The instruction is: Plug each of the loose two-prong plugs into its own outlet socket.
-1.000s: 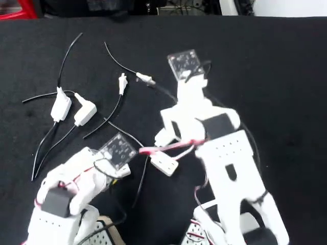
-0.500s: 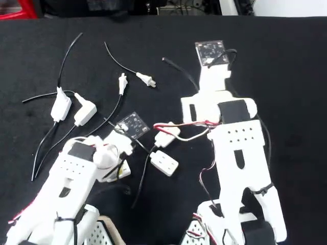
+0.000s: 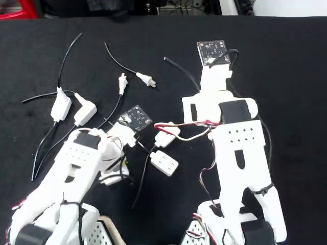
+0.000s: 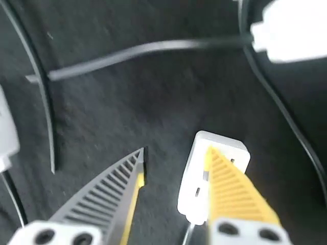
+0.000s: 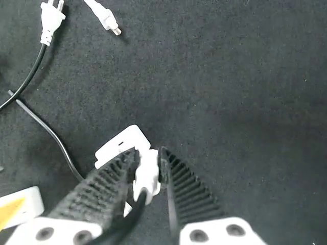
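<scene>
High view: a loose two-prong plug [image 3: 146, 79] is recorded unplugged on the tabletop [image 3: 286, 76].

Left wrist view: the left end effector [image 4: 176, 152] is part open with its right finger over an outlet socket [image 4: 194, 184], apparently to steady it.

Right wrist view: the right end effector [image 5: 148, 153] is clenched on a white plug [image 5: 148, 174] held well above the table, presumably for insertion.

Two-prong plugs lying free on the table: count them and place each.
2. The left plug lies on the far half of the table; the right plug lies just beside it, apart. Others may be hidden.
</scene>
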Robot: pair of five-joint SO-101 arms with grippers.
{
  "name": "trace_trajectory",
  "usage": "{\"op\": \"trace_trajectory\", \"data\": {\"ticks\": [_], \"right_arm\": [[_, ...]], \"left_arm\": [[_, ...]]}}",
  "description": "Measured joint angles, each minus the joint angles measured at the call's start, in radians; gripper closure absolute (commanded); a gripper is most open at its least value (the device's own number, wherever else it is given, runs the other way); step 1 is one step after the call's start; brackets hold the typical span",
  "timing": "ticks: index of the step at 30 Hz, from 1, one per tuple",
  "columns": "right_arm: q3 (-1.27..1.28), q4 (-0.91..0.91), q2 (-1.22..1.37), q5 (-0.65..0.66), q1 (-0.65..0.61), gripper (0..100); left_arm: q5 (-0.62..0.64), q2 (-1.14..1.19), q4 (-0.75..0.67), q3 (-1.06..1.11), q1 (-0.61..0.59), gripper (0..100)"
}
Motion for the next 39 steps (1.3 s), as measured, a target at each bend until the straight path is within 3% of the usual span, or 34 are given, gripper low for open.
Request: {"op": "trace_trajectory", "data": {"ticks": [6,13,20,31,36,39], "right_arm": [[0.000,0.000,0.000,0.000,0.000,98.6],[0.000,0.000,0.000,0.000,0.000,98.6],[0.000,0.000,0.002,0.000,0.000,98.6],[0.000,0.000,0.002,0.000,0.000,98.6],[0.000,0.000,0.002,0.000,0.000,98.6],[0.000,0.000,0.002,0.000,0.000,98.6]], "left_arm": [[0.000,-0.072,0.290,-0.193,0.000,80],[-0.068,-0.005,0.394,-0.221,0.049,80],[-0.141,0.186,0.288,-0.175,0.021,80],[-0.149,0.404,0.140,-0.176,0.017,81],[-0.078,0.393,0.104,-0.175,0.017,94],[-0.002,0.365,0.077,-0.175,0.015,97]]}}
